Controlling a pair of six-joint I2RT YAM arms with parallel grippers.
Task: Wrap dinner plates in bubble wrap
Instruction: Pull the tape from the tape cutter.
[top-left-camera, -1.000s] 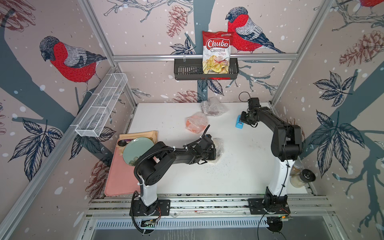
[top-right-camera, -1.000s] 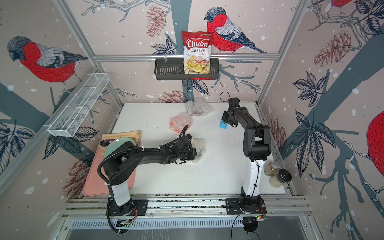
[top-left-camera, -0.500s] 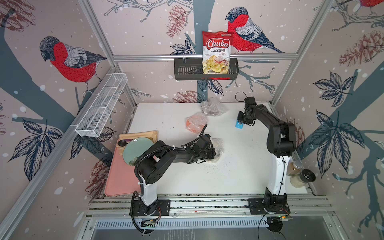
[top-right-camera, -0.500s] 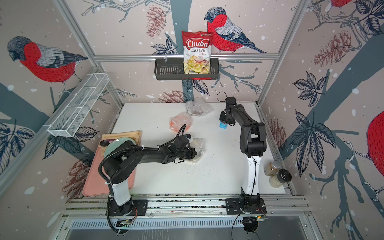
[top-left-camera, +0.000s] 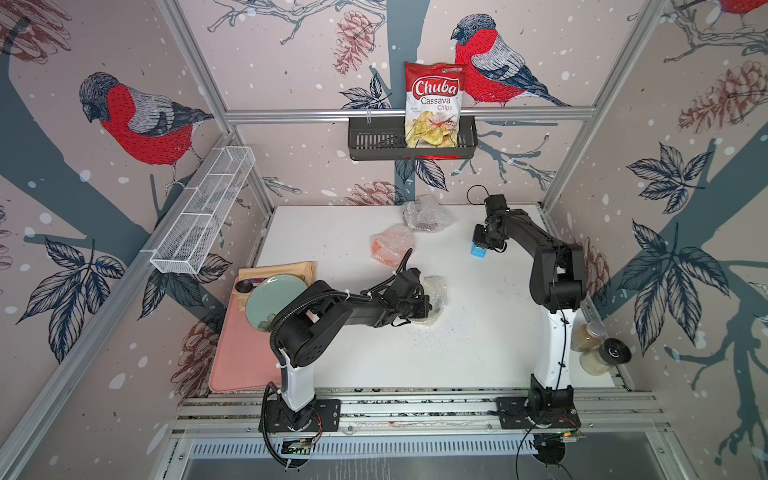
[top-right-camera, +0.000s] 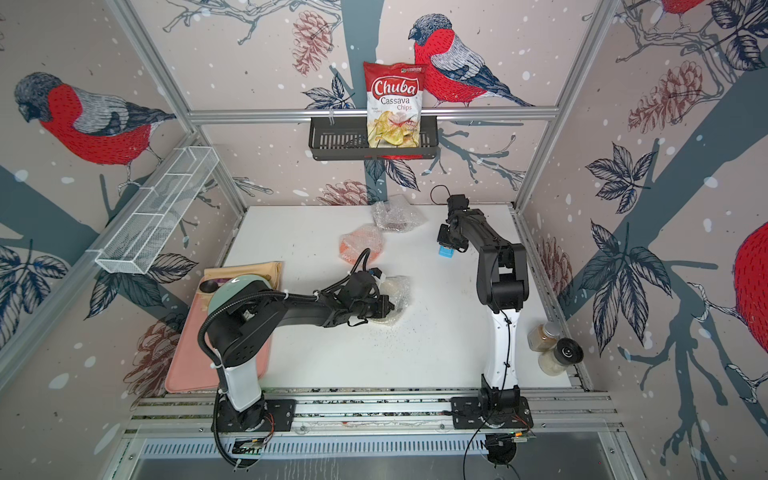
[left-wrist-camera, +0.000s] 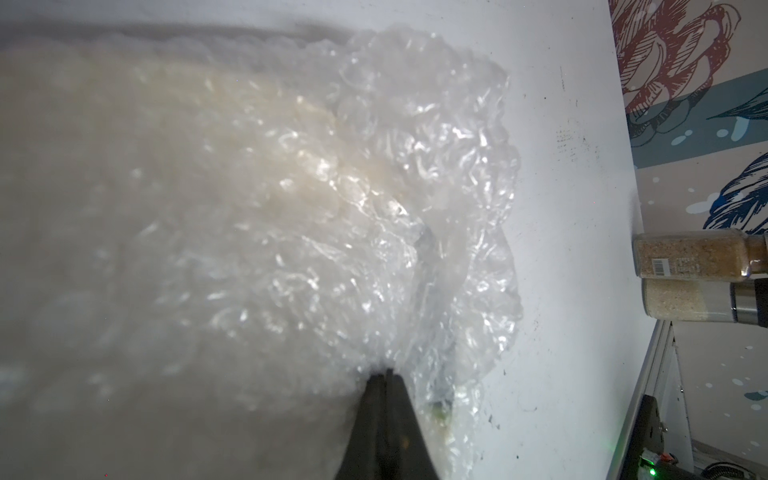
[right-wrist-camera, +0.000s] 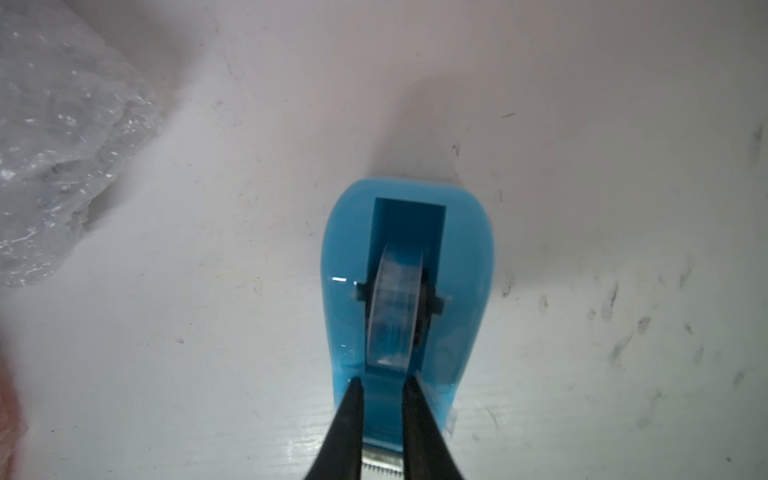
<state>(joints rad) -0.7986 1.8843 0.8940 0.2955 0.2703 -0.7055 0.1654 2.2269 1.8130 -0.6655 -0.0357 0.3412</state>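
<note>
Far left: pale green plate (top-left-camera: 272, 301) on a pink mat (top-left-camera: 241, 353). Next, mid-way across the white table (top-left-camera: 457, 357): pinches the bubble wrap (left-wrist-camera: 374, 187) with the left gripper (left-wrist-camera: 386, 374), jaws pressed fully together on a fold of it, cream plate (top-left-camera: 420, 321) bundled inside. Behind that, toward the back wall: orange plate (top-left-camera: 390, 249) and dark red plate (top-left-camera: 428, 216), each in its own wrap. Further right: holds the right gripper (right-wrist-camera: 382, 384) over the cutter end of a blue tape dispenser (right-wrist-camera: 457, 270), jaws slightly apart, clamping nothing. Far right: two spice jars (top-left-camera: 594, 349) at the table edge.
</note>
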